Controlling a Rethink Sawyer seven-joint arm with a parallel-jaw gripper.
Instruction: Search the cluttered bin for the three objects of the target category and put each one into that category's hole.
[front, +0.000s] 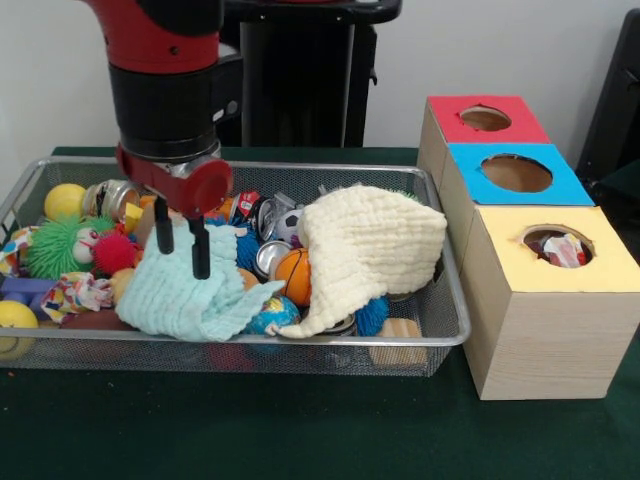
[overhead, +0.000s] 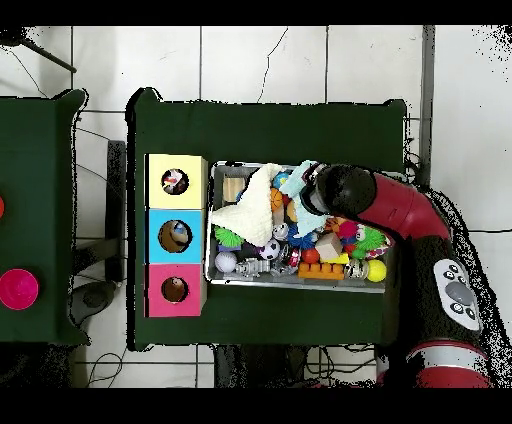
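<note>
The wire-mesh bin (front: 455, 300) is full of toys, cans and cloths; it also shows in the overhead view (overhead: 300, 284). One polka-dot cloth (front: 78, 292) lies crumpled at the bin's left front, beside a green fuzzy toy. My gripper (front: 182, 245) is open and empty, its fingertips (front: 200, 262) just above a mint-green cloth (front: 195, 295), to the right of the polka-dot cloth. The yellow-topped box (front: 545, 330) stands to the right of the bin. Its hole (front: 557, 245) shows white, red-spotted cloth inside. In the overhead view my arm (overhead: 350, 192) hides the gripper.
A large cream cloth (front: 370, 245) covers the bin's right half. The blue-topped box (front: 470, 175) and the red-topped box (front: 440, 118) stand behind the yellow one. Balls, cans, and a wooden block (front: 397, 342) fill the bin.
</note>
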